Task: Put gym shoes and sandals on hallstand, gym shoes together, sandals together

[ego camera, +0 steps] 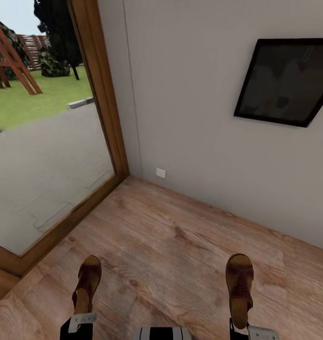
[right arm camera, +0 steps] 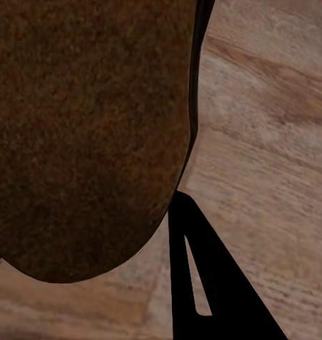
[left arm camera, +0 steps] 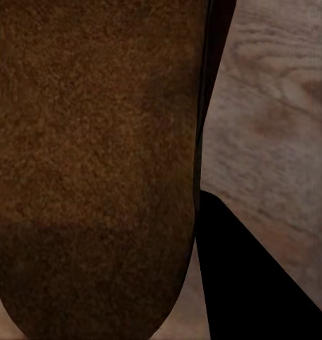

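Note:
Two dark brown sandals hang above the wood-plank corridor floor [ego camera: 170,245], one in each gripper. My left gripper [ego camera: 80,315] is shut on the heel end of the left sandal [ego camera: 88,278], toe pointing away from me. My right gripper [ego camera: 239,326] is shut on the heel end of the right sandal [ego camera: 240,283]. Close up, the left wrist view has the left sandal's brown sole [left arm camera: 97,156] beside a dark finger [left arm camera: 260,283]. The right sandal's sole [right arm camera: 83,127] and a dark finger [right arm camera: 217,297] are in the right wrist view. The gym shoes and the hallstand are out of view.
A grey wall [ego camera: 204,141] stands ahead, carrying a dark framed panel [ego camera: 284,80] and a small white outlet [ego camera: 161,173]. A tall glass pane with a wooden frame [ego camera: 102,94] closes the left side. My own base [ego camera: 162,333] sits at the bottom edge.

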